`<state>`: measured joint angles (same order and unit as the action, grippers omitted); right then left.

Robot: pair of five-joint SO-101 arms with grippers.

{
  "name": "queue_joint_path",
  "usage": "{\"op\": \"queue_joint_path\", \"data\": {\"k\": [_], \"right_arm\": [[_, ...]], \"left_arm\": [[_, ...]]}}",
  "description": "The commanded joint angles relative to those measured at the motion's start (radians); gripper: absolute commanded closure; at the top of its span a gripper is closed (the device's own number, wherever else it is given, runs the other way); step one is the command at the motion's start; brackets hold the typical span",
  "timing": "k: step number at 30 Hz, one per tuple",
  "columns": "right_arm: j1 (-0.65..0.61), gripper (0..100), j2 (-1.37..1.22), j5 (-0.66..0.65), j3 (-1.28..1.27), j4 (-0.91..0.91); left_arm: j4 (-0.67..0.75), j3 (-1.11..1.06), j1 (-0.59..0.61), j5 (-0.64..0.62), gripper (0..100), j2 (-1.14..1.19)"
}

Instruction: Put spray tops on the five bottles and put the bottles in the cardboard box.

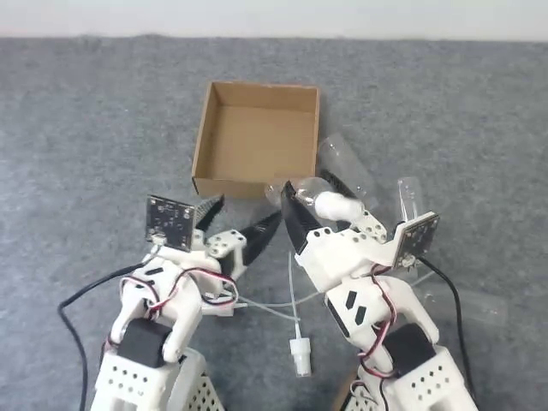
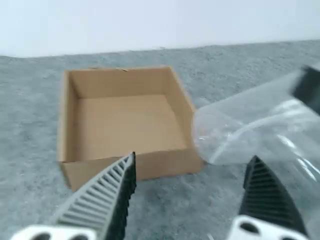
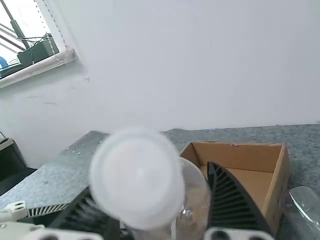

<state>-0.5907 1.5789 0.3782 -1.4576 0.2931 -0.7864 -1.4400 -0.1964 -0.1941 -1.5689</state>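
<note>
So far nothing is packed: the cardboard box [image 1: 201,137] stands open on the carpet with only its bare floor inside. My right gripper [image 1: 315,199] is clamped on a clear bottle [image 1: 301,187], holding it up just beside the box's near corner. A white spray top [image 1: 336,205] sits on its neck, so I judge this one capped and ready to go in. My left gripper [image 2: 193,160] hangs in front of the box with its fingers spread wide and nothing between them. Three more bottles lie on their sides without tops: one [image 1: 347,163] against the box's right wall, one [image 1: 409,199] beyond my right wrist, one [image 1: 467,304] beside my right arm. A loose spray top [image 1: 300,353] waits between my two bases. Most of the capping and all of the boxing is left.
</note>
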Motion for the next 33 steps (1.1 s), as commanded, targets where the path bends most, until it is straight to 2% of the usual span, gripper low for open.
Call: {"op": "queue_joint_path", "data": {"k": [1, 6, 10, 21, 24, 28, 33], "right_arm": [[-0.010, 87.6, 0.033, 0.006, 0.058, 0.008], [-0.008, 87.6, 0.024, 0.003, 0.054, 0.008], [-0.008, 87.6, 0.022, -0.051, 0.051, 0.008], [-0.008, 87.6, 0.022, -0.057, 0.054, 0.056], [-0.008, 87.6, 0.022, -0.058, 0.052, 0.056], [-0.007, 87.6, 0.022, -0.058, 0.051, 0.058], [-0.007, 87.6, 0.022, -0.058, 0.057, 0.058]], "left_arm": [[0.037, 0.044, 0.055, 0.005, 68, -0.011], [0.037, 0.096, 0.137, 0.005, 68, -0.011], [0.029, 0.117, 0.210, 0.005, 68, -0.011], [-0.157, 0.102, 0.440, 0.005, 68, -0.011], [-0.155, 0.053, 0.485, 0.006, 68, -0.011], [-0.074, -0.015, 0.569, -0.005, 68, -0.011], [0.002, -0.059, 0.589, -0.055, 68, -0.011]]}}
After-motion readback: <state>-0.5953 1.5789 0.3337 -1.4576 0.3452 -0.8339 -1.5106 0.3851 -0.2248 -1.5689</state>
